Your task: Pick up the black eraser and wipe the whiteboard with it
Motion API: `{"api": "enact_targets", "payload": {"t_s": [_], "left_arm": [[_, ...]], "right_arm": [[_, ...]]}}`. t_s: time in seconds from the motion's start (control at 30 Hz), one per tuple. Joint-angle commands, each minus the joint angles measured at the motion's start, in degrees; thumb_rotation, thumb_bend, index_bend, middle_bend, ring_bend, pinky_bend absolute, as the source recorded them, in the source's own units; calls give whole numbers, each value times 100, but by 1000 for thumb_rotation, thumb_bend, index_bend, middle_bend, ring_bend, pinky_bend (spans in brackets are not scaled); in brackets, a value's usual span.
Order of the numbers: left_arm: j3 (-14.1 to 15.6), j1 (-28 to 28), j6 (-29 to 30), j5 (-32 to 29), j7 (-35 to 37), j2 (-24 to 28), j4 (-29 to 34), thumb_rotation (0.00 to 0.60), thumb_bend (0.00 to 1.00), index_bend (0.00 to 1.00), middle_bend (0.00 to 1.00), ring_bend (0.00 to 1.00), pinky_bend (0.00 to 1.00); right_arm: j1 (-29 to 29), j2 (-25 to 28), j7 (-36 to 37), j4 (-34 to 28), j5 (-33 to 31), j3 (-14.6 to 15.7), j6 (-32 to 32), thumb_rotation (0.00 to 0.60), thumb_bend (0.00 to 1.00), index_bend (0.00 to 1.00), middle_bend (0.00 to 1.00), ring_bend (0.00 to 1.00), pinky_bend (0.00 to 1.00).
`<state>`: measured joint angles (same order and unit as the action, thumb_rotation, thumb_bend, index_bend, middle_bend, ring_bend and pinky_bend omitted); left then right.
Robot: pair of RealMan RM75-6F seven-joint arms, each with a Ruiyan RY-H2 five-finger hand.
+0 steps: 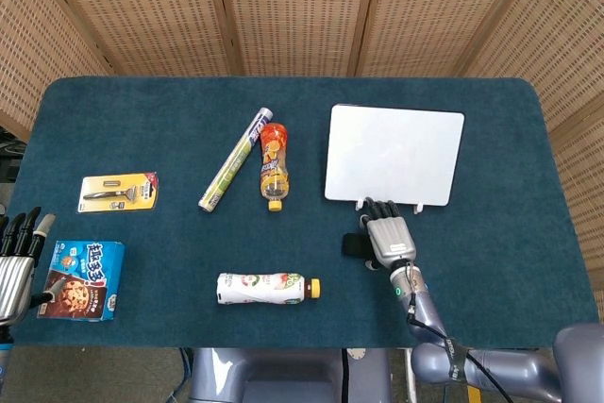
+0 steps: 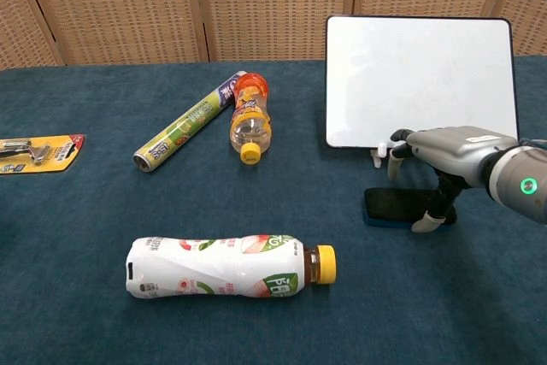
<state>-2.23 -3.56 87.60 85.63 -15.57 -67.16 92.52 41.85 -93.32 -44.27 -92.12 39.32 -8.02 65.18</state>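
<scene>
Chest view: right hand (image 2: 444,156) hovers over the black eraser (image 2: 395,206), lower right of frame, below the whiteboard (image 2: 419,79); fingers spread, thumb by the eraser's end, nothing gripped yet. Lower squarely and close across its sides before lifting. Left hand (image 1: 14,266) idles open, lower left of head view.

The grey metallic right hand (image 1: 389,236) covers most of the flat black eraser (image 1: 353,245) in the head view, so contact between them cannot be confirmed. The yellow carded razor pack (image 2: 38,153) is cut off by the chest view's left edge. The left hand (image 1: 16,266) is cropped at the head view's left edge.
</scene>
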Motion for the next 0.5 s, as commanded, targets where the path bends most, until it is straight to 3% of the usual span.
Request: {"api": "enact_targets", "payload": {"t_s": [0.03,0.5], "left_arm": [[-1,4,2,-8,6,2,1,600,38,0,0,0,0],[-17,8,6,-29,57,17,14,600,38,0,0,0,0]], "right_arm": [[-9,19,-1,11,-19,14,-4,600,53,318,0,0,0],[-47,23,110,91,-19,54,-45,600,105,349,0,0,0]]}}
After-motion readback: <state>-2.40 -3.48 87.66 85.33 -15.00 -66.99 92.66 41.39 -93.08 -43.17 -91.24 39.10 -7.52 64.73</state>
